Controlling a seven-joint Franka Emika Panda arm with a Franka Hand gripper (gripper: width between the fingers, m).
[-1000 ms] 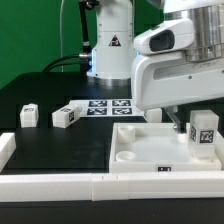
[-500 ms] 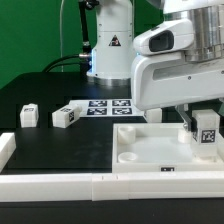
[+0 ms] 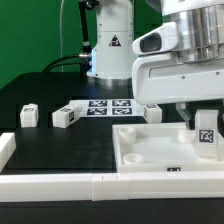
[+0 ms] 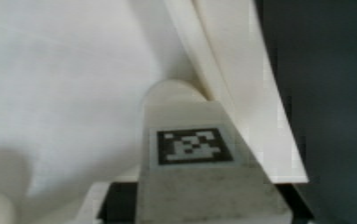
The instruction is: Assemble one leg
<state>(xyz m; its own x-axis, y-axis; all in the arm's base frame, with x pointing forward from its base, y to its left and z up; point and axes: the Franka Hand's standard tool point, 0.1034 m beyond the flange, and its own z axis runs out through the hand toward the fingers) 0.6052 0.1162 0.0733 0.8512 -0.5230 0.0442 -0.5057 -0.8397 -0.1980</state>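
Note:
My gripper [image 3: 205,128] is shut on a white leg [image 3: 207,134] with a black-and-white tag, holding it upright over the right side of the large white panel [image 3: 150,150]. In the wrist view the leg [image 4: 193,135] fills the middle between my dark fingers [image 4: 114,203], its tag facing the camera, close to the panel's raised rim [image 4: 228,70]. Three more legs lie on the black table: one [image 3: 29,116] at the exterior view's left, one [image 3: 66,117] beside it, one [image 3: 152,113] behind the panel.
The marker board [image 3: 100,106] lies behind the legs. A white rail [image 3: 60,185] runs along the table's front edge, with a white block [image 3: 6,148] at its left end. The robot base [image 3: 108,50] stands at the back.
The leg in my gripper has stayed almost still, near the panel's right edge. The loose legs have not moved.

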